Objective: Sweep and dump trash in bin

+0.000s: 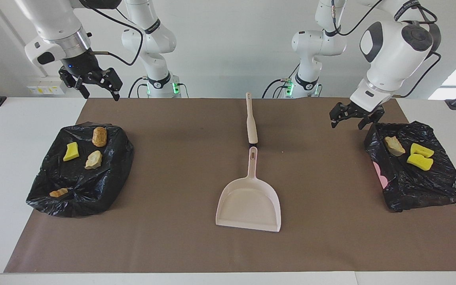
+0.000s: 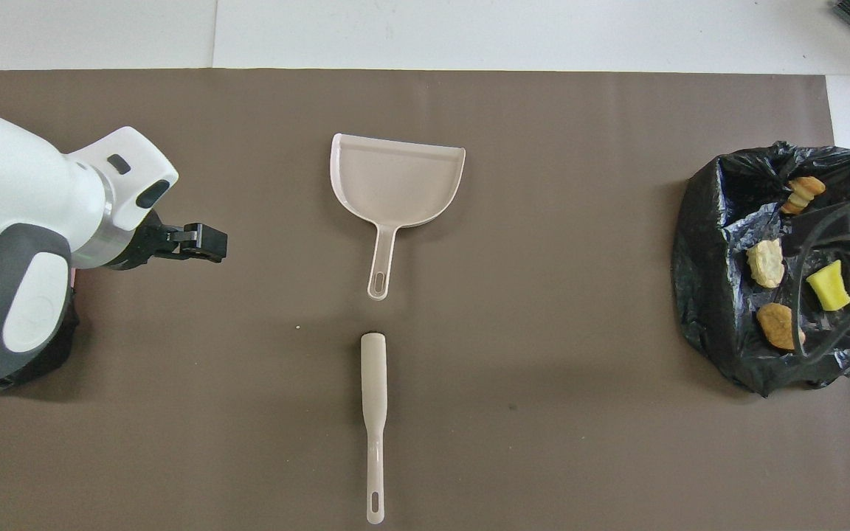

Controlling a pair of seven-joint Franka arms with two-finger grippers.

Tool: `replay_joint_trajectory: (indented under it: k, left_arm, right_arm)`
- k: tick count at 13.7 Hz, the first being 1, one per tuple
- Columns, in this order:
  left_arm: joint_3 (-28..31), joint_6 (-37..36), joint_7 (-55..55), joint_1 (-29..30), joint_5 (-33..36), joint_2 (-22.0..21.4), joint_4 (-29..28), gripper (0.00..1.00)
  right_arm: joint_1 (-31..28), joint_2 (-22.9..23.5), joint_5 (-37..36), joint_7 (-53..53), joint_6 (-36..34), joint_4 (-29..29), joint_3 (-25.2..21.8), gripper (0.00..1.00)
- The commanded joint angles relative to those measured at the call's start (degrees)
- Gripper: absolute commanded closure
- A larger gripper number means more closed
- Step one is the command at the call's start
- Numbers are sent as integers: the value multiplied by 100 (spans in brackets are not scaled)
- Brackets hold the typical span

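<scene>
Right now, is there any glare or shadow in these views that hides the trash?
Facing view: bright window glare at the edge past the black bag, trash stays clear. Overhead view: the left arm covers that bag; cables cross the other bag; soft shadow beside the dustpan.

facing cam: high, opp robots | overhead: steep down | shared: mat [image 1: 196, 166]
</scene>
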Motion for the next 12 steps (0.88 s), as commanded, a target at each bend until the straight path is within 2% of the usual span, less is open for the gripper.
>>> replay_joint_trajectory:
  k: [1,5,8,12]
  left_arm:
    - [-41,-120,518,341,23,-231,-114,0]
    - [-41,-321,503,334,479,-204,544,0]
    - [-94,-786,511,316,559,-169,1212,0]
    - [-400,-1481,450,175,989,-160,1592,0]
  right_arm:
    - [-55,-121,74,100,-20,-134,37,0]
    - [-55,-121,74,100,-20,-134,37,0]
    - [-55,-121,74,100,-20,-134,37,0]
    - [-55,-121,74,100,-20,-134,37,0]
